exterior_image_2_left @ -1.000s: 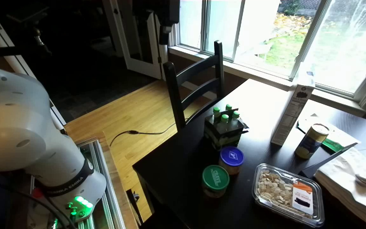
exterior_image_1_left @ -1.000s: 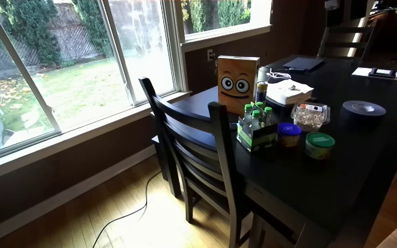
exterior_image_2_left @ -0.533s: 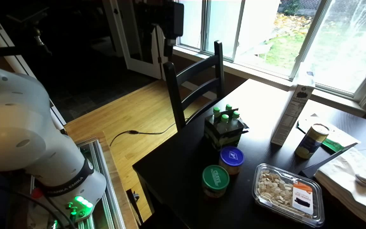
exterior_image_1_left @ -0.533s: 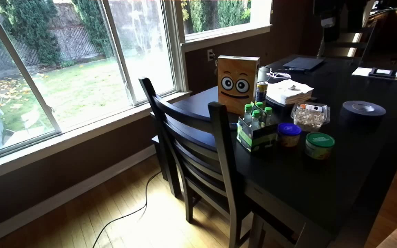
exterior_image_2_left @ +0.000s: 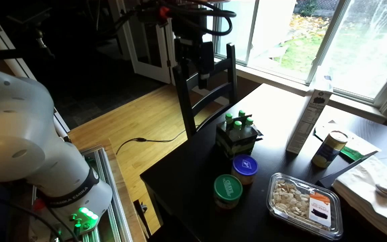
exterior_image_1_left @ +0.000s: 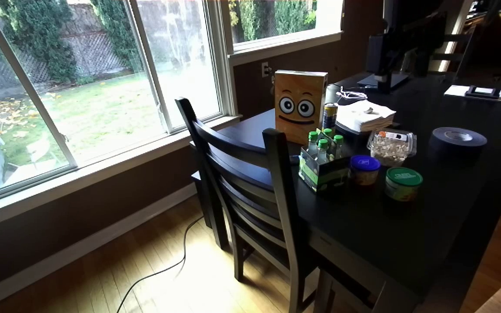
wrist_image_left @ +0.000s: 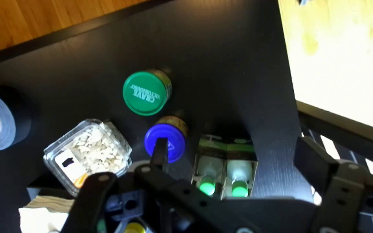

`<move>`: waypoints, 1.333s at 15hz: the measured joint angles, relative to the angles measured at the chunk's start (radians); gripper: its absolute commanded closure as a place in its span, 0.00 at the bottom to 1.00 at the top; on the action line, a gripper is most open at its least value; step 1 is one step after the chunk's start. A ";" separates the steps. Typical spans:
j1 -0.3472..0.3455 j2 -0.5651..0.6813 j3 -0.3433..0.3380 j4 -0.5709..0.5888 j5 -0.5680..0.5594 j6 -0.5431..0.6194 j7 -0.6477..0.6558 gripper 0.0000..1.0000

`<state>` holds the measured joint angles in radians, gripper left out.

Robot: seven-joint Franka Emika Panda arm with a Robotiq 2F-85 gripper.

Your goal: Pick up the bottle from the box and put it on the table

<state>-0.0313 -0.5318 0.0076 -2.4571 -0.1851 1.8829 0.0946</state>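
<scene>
The box is a low green and dark carton (exterior_image_1_left: pixel 320 176) on the dark glossy table (exterior_image_1_left: pixel 402 230). It also shows in an exterior view (exterior_image_2_left: pixel 235 145). Several slim clear bottles with green caps stand upright in it; the front bottle (exterior_image_2_left: pixel 237 126) shows there. In the wrist view I see two of them, the left bottle (wrist_image_left: pixel 208 176) and the right bottle (wrist_image_left: pixel 239 178); my gripper body hides the others. My gripper (wrist_image_left: pixel 232 145) is open wide and empty, above the carton, its fingers either side of it in view. In an exterior view my gripper (exterior_image_2_left: pixel 197 72) hangs in the air, well above the bottles.
A blue-lidded jar (exterior_image_2_left: pixel 245 165) stands close beside the carton, with a green-lidded jar (exterior_image_2_left: pixel 228 188) near it. A clear seed tub (exterior_image_2_left: pixel 302 208), a can (exterior_image_2_left: pixel 329 149), a tall tan box (exterior_image_1_left: pixel 300 106), napkins (exterior_image_1_left: pixel 365 115) and a tape roll (exterior_image_1_left: pixel 459 137) stand around. A chair (exterior_image_1_left: pixel 276 182) is at the edge.
My gripper has come down from the top edge in both exterior views, toward the table. The bottles, carton and other things have not moved.
</scene>
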 measured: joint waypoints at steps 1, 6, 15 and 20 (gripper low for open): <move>-0.002 0.000 -0.002 -0.018 0.007 0.061 0.010 0.00; -0.001 0.011 -0.003 -0.114 0.061 0.270 0.014 0.00; 0.013 0.097 -0.021 -0.196 0.098 0.349 -0.121 0.00; 0.016 0.105 -0.024 -0.196 0.098 0.349 -0.140 0.00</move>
<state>-0.0158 -0.4271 -0.0168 -2.6526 -0.0873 2.2318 -0.0451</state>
